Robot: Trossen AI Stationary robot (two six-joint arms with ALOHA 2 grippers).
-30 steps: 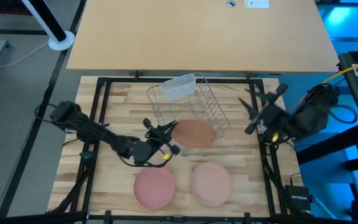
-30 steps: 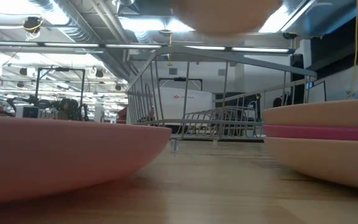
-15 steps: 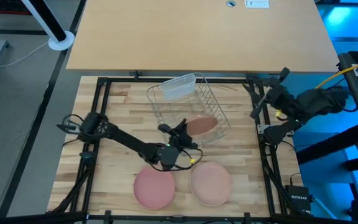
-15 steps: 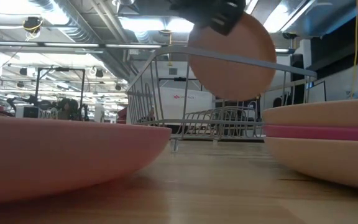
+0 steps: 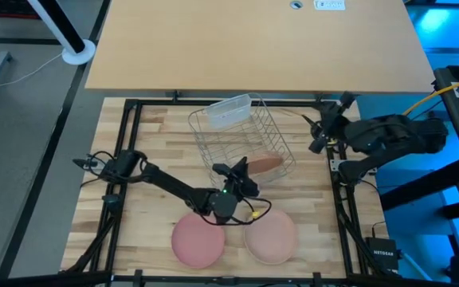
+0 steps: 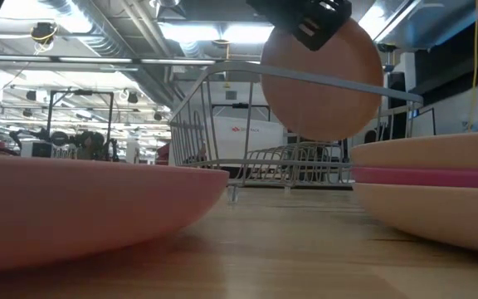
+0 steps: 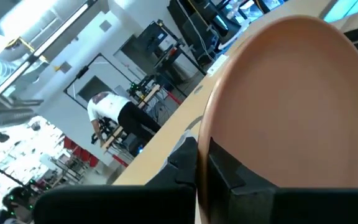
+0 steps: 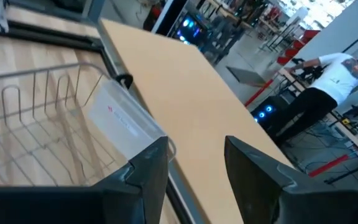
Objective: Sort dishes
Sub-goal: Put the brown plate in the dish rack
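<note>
Left end effector (image 5: 241,172): clamped on the rim of an orange plate (image 5: 264,163), holding it on edge above the rack's near side; the upright tilt suits slotting it between the wires.
Orange plate: clear of the desk in the low view (image 6: 322,79), not yet seated in the rack.
Rack (image 5: 241,131): wire basket at mid-desk, with a clear tub (image 5: 228,111) at its far end.
Waiting plates: a pink plate (image 5: 197,240) and a peach plate (image 5: 271,235) lie flat side by side near the front edge; the low view shows the peach one resting on a stack.
Right end effector (image 5: 323,130): fingers (image 8: 148,163) partly open, empty, parked beside the rack out of the way.
Desk (image 5: 146,151): wooden top.
</note>
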